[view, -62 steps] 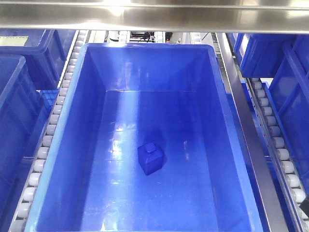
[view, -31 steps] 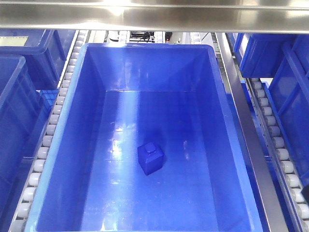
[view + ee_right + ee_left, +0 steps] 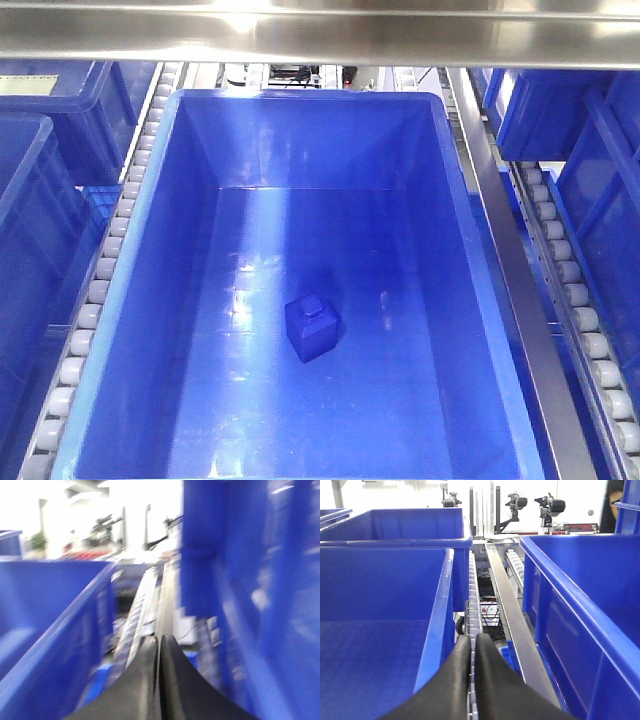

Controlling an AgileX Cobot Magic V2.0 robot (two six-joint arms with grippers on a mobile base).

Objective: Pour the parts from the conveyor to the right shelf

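One part [image 3: 311, 327], a small dark-blue cube with a square knob on top, lies on the floor of a large blue bin [image 3: 300, 96] that rests on the right shelf's grey rollers [image 3: 98, 292]. The conveyor is out of view. My left gripper [image 3: 472, 639] is shut with nothing in it, pointing along a roller track [image 3: 473, 587] between two blue bins. My right gripper [image 3: 160, 639] is also shut and empty, over a roller track beside a blue bin; its view is blurred. Neither gripper shows in the front view.
More blue bins [image 3: 40, 130] stand to the left and to the right [image 3: 600, 180] of the middle bin. A steel rail [image 3: 505, 260] runs along its right side and a steel crossbar [image 3: 320, 35] spans the top. Cameras on stands [image 3: 550, 505] are far behind.
The part and the bin have not moved. A dark shape at the lower right edge of the front view has slipped out of sight.
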